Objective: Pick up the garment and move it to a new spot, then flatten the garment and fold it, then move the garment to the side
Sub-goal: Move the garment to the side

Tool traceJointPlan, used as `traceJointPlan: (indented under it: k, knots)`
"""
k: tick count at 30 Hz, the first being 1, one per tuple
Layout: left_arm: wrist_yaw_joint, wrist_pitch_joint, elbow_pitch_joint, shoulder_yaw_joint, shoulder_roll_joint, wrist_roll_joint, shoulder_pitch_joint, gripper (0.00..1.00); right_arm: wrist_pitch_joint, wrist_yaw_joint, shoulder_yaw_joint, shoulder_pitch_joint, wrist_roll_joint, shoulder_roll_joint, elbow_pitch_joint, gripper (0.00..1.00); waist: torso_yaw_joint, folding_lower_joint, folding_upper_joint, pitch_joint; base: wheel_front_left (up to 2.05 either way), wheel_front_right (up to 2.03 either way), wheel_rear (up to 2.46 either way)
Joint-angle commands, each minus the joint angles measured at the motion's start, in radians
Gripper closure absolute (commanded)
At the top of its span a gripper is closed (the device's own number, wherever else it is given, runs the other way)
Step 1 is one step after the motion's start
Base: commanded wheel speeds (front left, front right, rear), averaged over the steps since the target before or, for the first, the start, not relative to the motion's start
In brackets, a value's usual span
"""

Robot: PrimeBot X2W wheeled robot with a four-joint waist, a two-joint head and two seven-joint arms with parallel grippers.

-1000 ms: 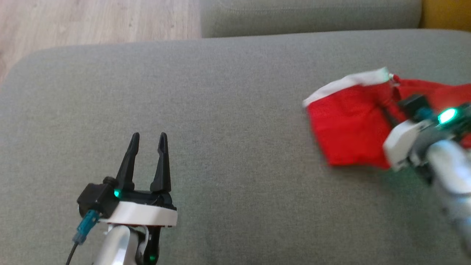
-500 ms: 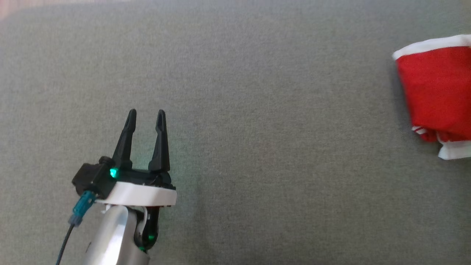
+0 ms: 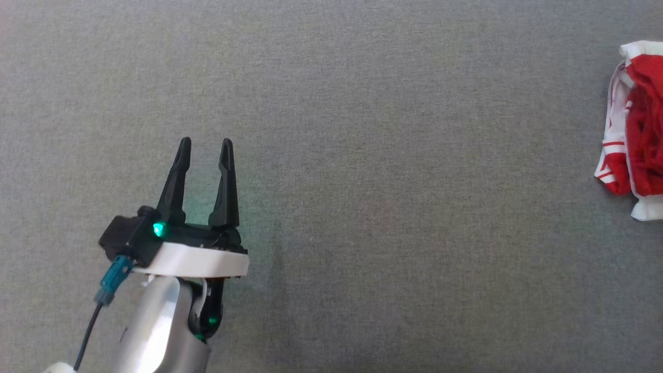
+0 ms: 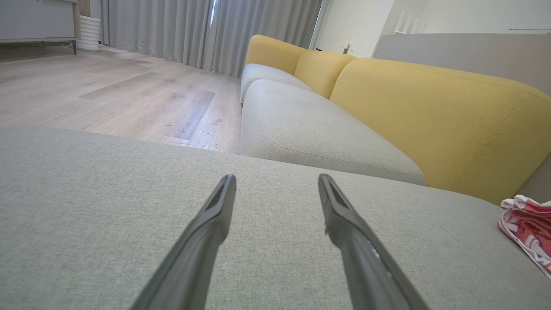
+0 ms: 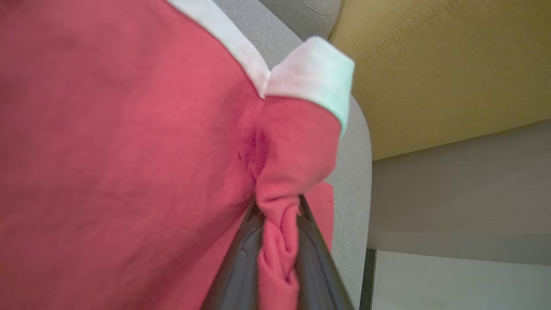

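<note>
Red garment (image 5: pixel 129 150), white-edged, folded in layers

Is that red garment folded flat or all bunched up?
Folded. The red garment looks layered in the head view, and a twisted wad of it is pinched in the right gripper.

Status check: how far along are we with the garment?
Done: the right gripper is clamped on a bunched fold of the red garment. In hand: the move to the side; it looks folded. To do: setting it down. The left gripper is open, empty, above the grey cushion.
</note>
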Motion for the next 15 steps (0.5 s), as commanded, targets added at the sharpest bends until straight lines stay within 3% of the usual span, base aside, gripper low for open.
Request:
traceJointPlan:
  k: [1, 2, 3, 4, 5, 15]
  knots:
    - [0.002, -0.008, -0.022, 0.026, 0.008, 0.006, -0.028, 0.0, 0.005, -0.001, -0.018, 0.028, -0.011, -0.03, -0.018, 1.0, -0.003, -0.0001, 0.0, -0.002, 0.0, 0.0, 0.0]
    - [0.002, -0.008, -0.022, 0.027, 0.008, 0.006, -0.029, 0.0, 0.004, -0.001, -0.031, 0.029, -0.015, -0.025, -0.019, 1.0, -0.005, -0.0001, 0.0, -0.004, 0.0, 0.0, 0.0]
    - [0.002, -0.008, -0.021, 0.027, 0.008, 0.007, -0.03, 0.0, 0.002, -0.001, -0.046, 0.029, -0.022, -0.02, -0.021, 0.72, -0.007, -0.0001, 0.0, -0.006, 0.0, 0.0, 0.0]
    - [0.002, -0.008, -0.02, 0.028, 0.008, 0.008, -0.029, 0.0, 0.0, -0.001, -0.06, 0.029, -0.032, -0.014, -0.023, 0.06, -0.009, -0.0001, 0.0, -0.01, 0.0, 0.0, 0.0]
    - [0.001, -0.008, -0.018, 0.029, 0.008, 0.008, -0.028, 0.0, 0.002, -0.001, -0.074, 0.031, -0.041, -0.007, -0.024, 0.0, -0.011, -0.0001, 0.0, -0.014, 0.0, 0.0, 0.0]
    - [0.001, -0.008, -0.011, 0.054, 0.008, 0.015, 0.0, 0.0, -0.001, -0.001, -0.203, 0.038, -0.124, 0.074, -0.075, 0.0, -0.035, -0.0001, 0.0, -0.106, 0.0, 0.0, 0.0]
